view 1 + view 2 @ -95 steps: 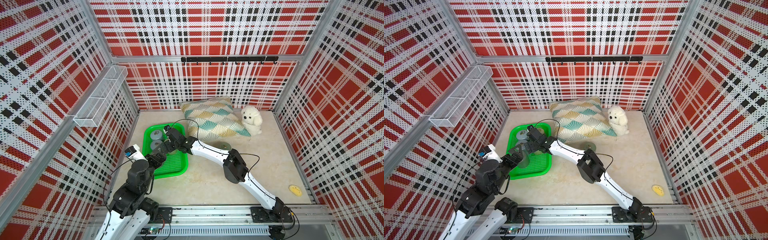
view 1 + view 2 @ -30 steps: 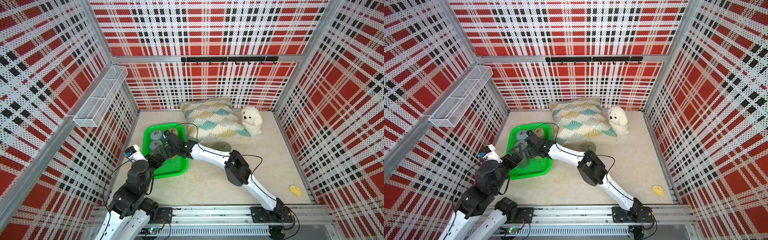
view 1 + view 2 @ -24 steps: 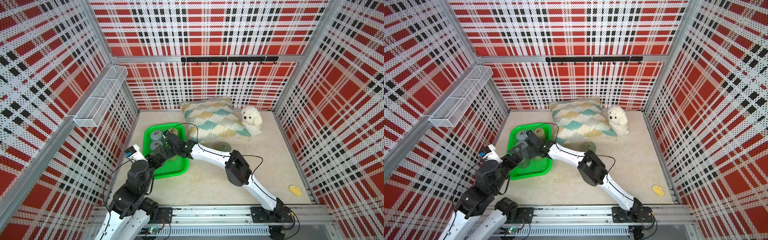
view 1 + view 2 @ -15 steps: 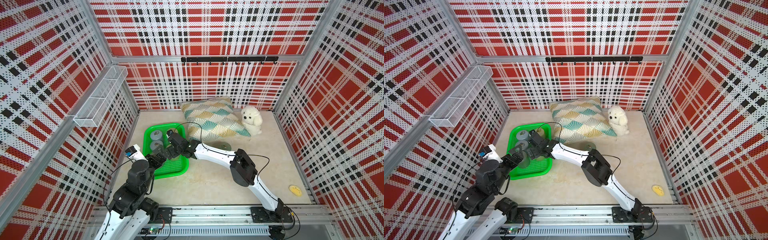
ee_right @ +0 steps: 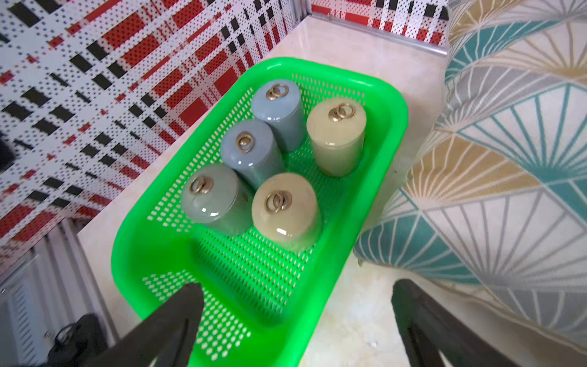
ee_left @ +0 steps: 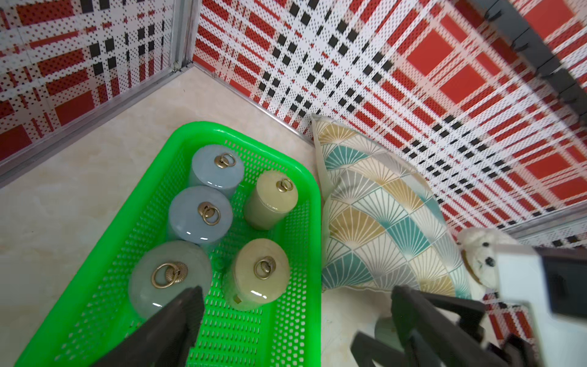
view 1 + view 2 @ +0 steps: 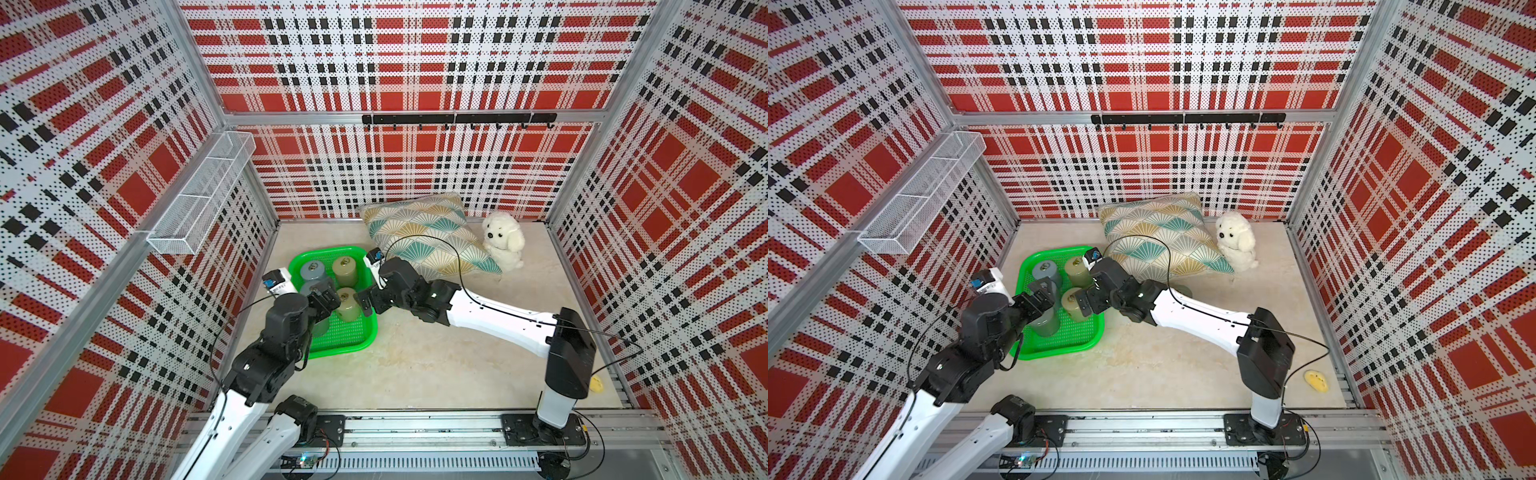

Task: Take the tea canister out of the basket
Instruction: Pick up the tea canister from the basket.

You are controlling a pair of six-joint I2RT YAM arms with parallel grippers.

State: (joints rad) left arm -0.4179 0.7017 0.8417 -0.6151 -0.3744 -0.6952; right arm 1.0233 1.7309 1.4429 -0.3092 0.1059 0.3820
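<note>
Left pincer (image 6: pixel 295 290) and right pincer (image 5: pixel 295 284) gape wide, empty, at the bright green perforated plastic basket (image 5: pixel 397 105) of five ring-lidded canisters (image 5: pixel 284 206).

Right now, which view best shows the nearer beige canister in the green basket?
Left wrist view: the nearer beige glossy cylindrical canister with a brass-ring lid sits whole, sharp, unobstructed. Right wrist view shows the canister whole too, but softer. In both top views the canister is small, crowded between left hand and right hand.
</note>
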